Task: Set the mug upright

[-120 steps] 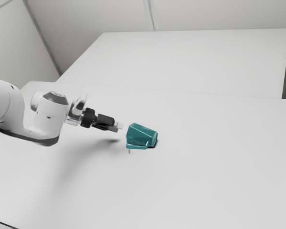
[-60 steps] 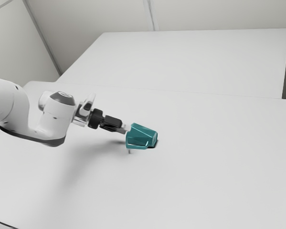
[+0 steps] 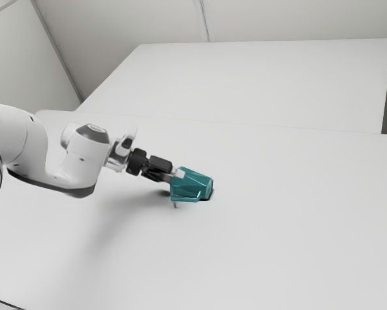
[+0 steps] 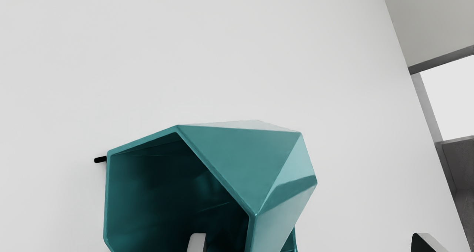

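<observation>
Okay, jaws spread, nothing pinched: in the wrist view one side is at the mug's open mouth, maybe just inside, the other well outside the wall. Teal mug (image 3: 192, 183) is lying on its side on the tabletop (image 3: 277, 252), just right of the jaws in the exterior view. Key relation: mouth faces the jaws, base points away to the exterior view's right, long axis roughly along the reach. Likely next: line up on the rim wall, close, then swing the base down; a shallow bite could slip and roll it. Thin dark stub (image 4: 100, 159) by the rim, can't tell what. Versus earlier frames: jaws moved right, up to the mouth; mug hasn't shifted.
</observation>
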### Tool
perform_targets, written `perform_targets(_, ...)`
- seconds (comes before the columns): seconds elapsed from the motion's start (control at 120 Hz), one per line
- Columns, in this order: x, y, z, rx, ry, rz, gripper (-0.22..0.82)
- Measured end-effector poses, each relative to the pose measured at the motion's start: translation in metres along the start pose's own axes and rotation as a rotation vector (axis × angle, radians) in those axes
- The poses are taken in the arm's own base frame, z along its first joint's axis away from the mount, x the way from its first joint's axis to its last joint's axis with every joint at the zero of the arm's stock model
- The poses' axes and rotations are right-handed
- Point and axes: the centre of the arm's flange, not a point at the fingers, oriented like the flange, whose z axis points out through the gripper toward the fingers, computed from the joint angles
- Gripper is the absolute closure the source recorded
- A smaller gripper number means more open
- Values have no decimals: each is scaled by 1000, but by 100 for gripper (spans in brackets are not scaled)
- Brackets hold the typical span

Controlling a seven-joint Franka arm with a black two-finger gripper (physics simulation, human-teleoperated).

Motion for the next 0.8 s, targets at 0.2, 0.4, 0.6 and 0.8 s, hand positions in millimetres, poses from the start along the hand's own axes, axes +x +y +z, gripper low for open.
perform_targets(0.2, -2, -3, 4, -6, -17, -71, 3)
perform_targets(0.4, -4, -6, 7, -6, -23, -130, 21)
perform_targets(0.6, -4, -7, 6, -2, -22, -169, 36)
perform_targets(0.8, -1, -5, 5, 1, -17, -192, 49)
